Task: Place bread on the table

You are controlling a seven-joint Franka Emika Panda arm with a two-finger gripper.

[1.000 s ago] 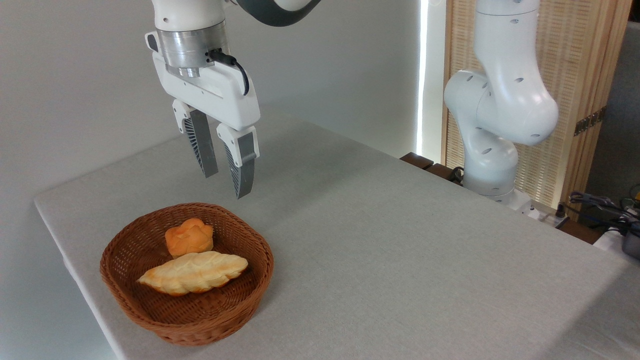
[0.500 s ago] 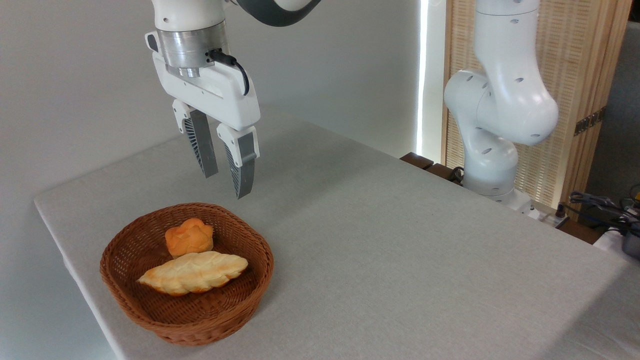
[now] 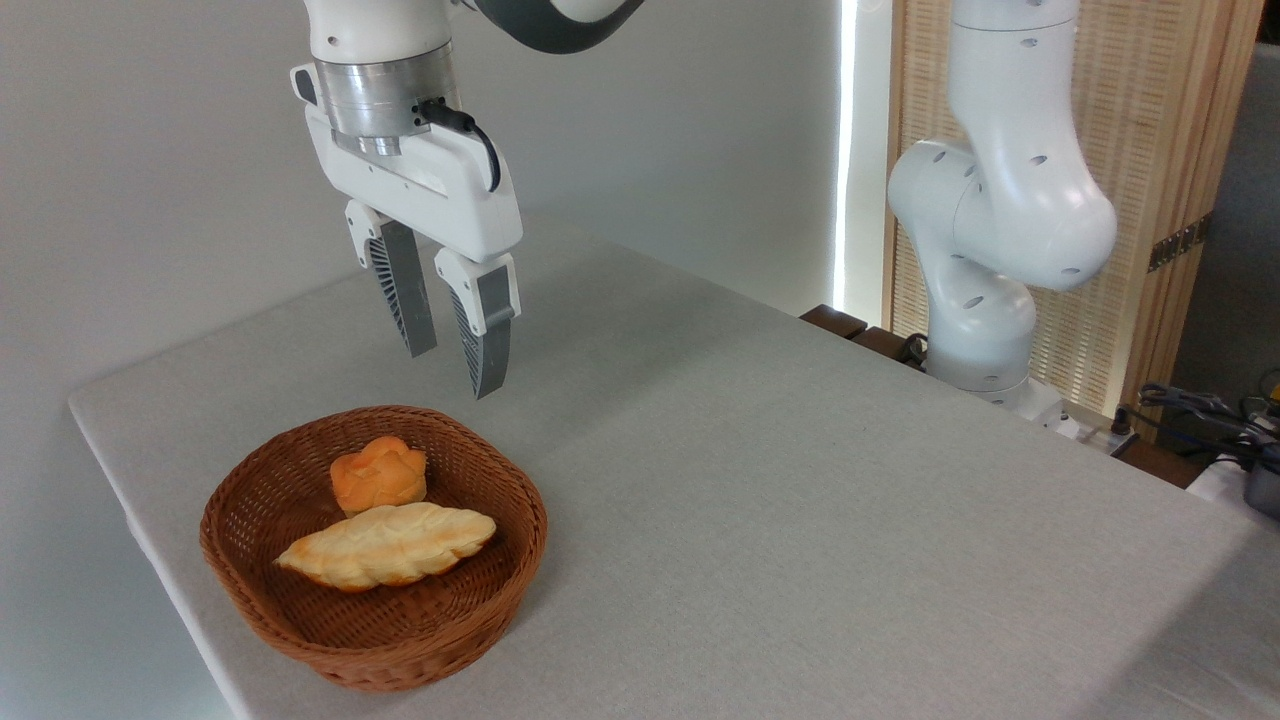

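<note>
At the left end of the light grey table point(image 3: 800, 480) sits a brown woven wicker basket point(image 3: 375, 640), close to the table's near-left edge. Inside it, toward the back, lies the bread point(image 3: 378, 474), a small round orange-golden bun with a knotted, cracked top; its front edge touches a longer pale braided loaf point(image 3: 386, 545) that lies crosswise in the middle of the basket. Above the basket's far rim, a little to the right of the bun, hangs the gripper point(image 3: 455, 370), its two grey ribbed fingers pointing down with a wide gap between them and nothing held; the tips are clear of the basket and of both pieces of bread. Its white housing carries a black cable and joins a silver wrist ring. Further right, the table surface runs bare toward the far corner, and behind its back edge stands the white base of the arm point(image 3: 990, 230), in front of a slatted wooden screen point(image 3: 1160, 150).
</note>
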